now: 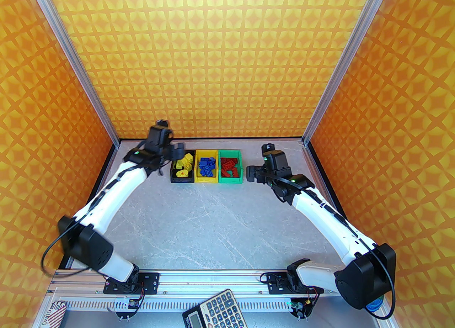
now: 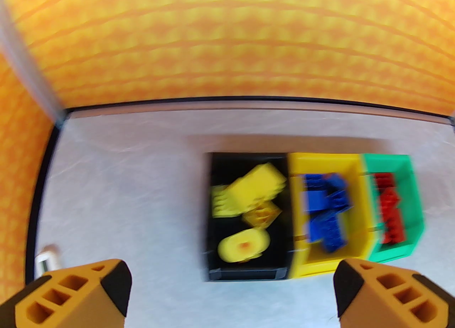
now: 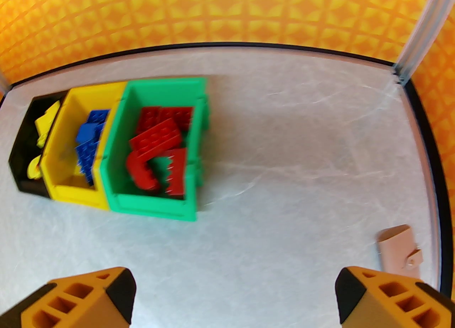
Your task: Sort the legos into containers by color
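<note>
**Sorting looks done: withdraw cleanly**

Near the worktop's [image 1: 213,227] far edge, yellow legos [image 1: 185,167] lie in the black bin [image 1: 172,178], blue legos [image 1: 207,166] in the yellow bin [image 1: 206,180], red legos [image 1: 229,167] in the green bin [image 1: 231,180]. Raise both arms before retreating, clear of the rims. Your left arm [image 1: 117,184] hovers by the black bin, your right arm [image 1: 320,209] beside the green bin, jaws wide and empty.

Three adjoining bins [image 1: 206,179] on marbled table [image 1: 213,220]

orange star-pattern walls [image 1: 227,52] w/ alu posts [image 1: 71,52], grey marble tabletop [image 1: 213,220], bright even light.
</note>
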Robot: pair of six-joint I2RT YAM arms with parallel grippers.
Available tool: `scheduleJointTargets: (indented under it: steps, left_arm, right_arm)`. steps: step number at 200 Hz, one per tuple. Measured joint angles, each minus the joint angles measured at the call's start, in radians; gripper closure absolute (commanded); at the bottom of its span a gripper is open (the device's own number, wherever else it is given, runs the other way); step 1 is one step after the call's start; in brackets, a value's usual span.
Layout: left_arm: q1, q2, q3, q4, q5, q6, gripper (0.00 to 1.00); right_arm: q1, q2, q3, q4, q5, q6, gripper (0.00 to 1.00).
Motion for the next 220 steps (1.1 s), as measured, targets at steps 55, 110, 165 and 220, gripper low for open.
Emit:
scheduleJointTargets:
  steps: [55, 110, 165, 220]
  left_arm:
    - [0.201, -0.226, -0.453, 0.283, -0.011, 0.084, 0.01]
    - [0.289, -0.283, -0.94, 0.866, -0.013, 0.234, 0.01]
    - [0.389, -0.227, -1.012, 1.109, 0.04, 0.207, 0.01]
    - [0.396, 0.027, -1.123, 1.457, 0.161, 0.203, 0.01]
  right_arm:
    - [-0.127, -0.056, -0.245, 0.232, 0.141, -0.043, 0.01]
    - [-0.222, -0.015, -0.338, 0.42, 0.187, -0.066, 0.01]
    - [-0.243, 0.027, -0.411, 0.578, 0.181, -0.086, 0.02]
    - [-0.279, 0.027, -0.532, 0.803, 0.129, -0.116, 0.02]
